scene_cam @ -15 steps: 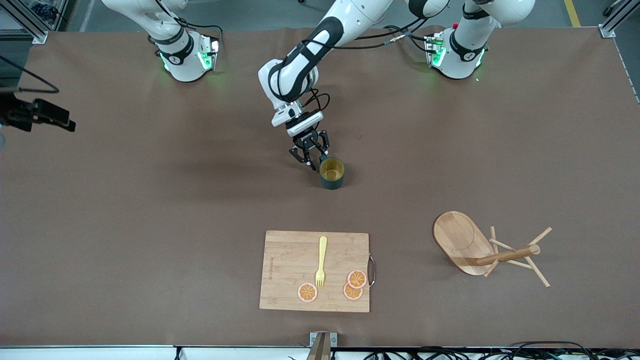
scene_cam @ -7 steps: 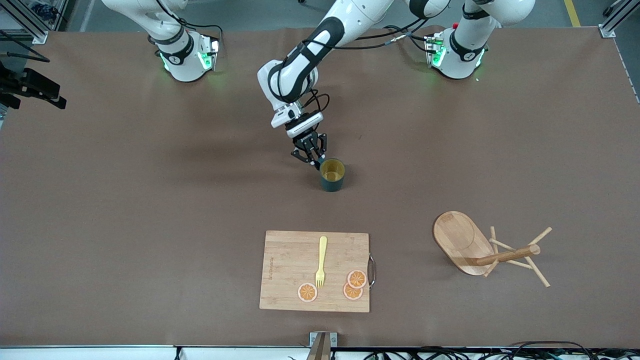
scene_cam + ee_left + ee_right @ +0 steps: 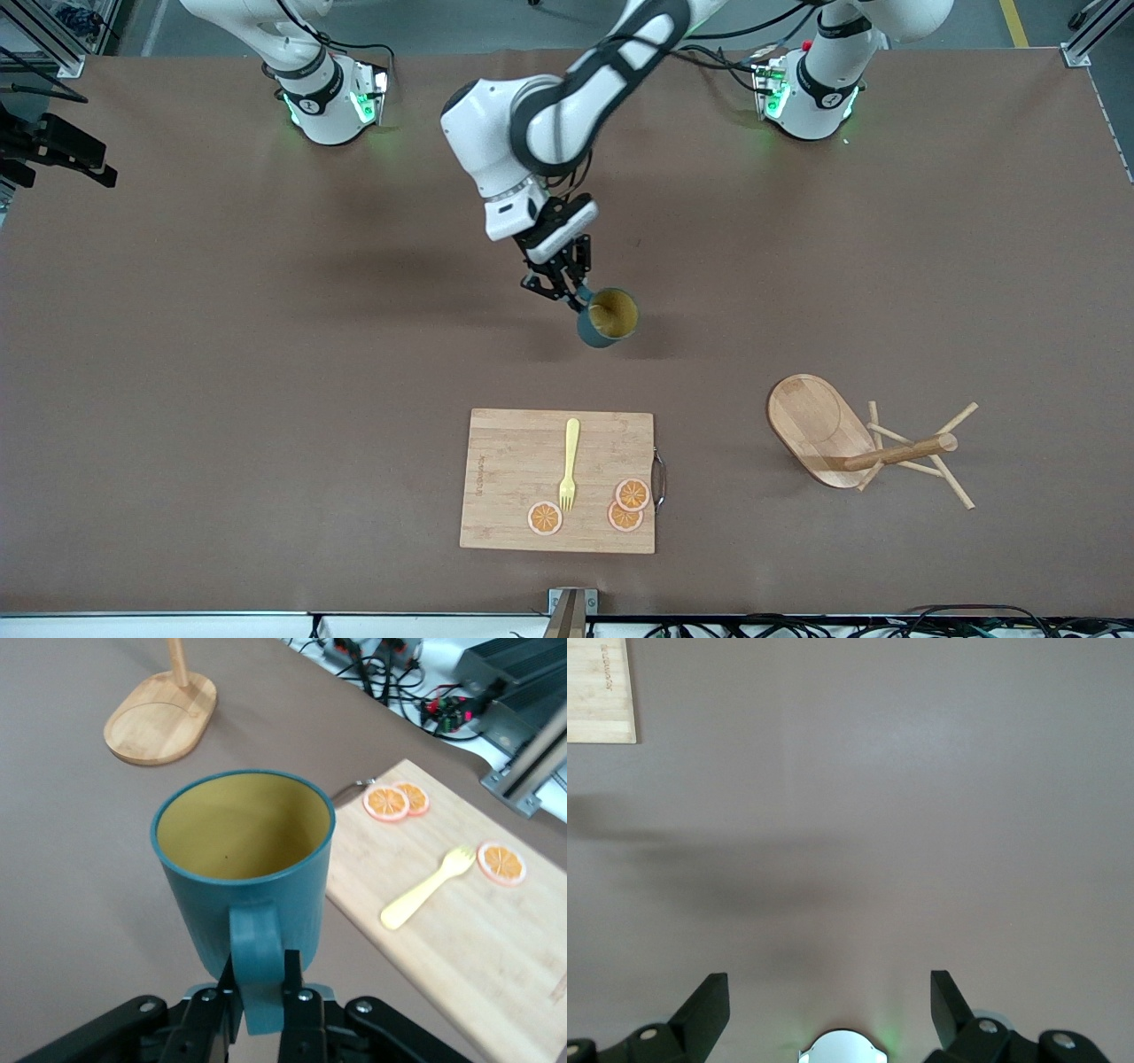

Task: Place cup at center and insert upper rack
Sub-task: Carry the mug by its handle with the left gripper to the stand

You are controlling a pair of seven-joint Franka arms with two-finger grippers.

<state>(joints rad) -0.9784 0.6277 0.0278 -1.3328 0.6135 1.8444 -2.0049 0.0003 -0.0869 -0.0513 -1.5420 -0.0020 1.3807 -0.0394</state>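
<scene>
The dark teal cup [image 3: 607, 319] with its mustard-yellow inside hangs tilted just above the middle of the table. My left gripper [image 3: 571, 297] is shut on its small handle [image 3: 257, 979], one finger on each side. The upper rack [image 3: 850, 439], a light wooden mug tree, stands upright toward the left arm's end of the table, nearer to the front camera than the cup; its oval base [image 3: 161, 716] shows in the left wrist view. My right gripper [image 3: 828, 992] waits open over bare table, and shows at the edge of the front view [image 3: 62, 151].
A rectangular wooden cutting board [image 3: 558, 478] lies near the table's front edge, nearer to the front camera than the cup. On it are a yellow fork [image 3: 568, 465] and three orange slices [image 3: 625, 505]. The board [image 3: 461, 930] also shows in the left wrist view.
My left gripper closed on the cup's handle and lifted the cup off the table, tilting it. The right gripper rose a little earlier, then stayed still.
</scene>
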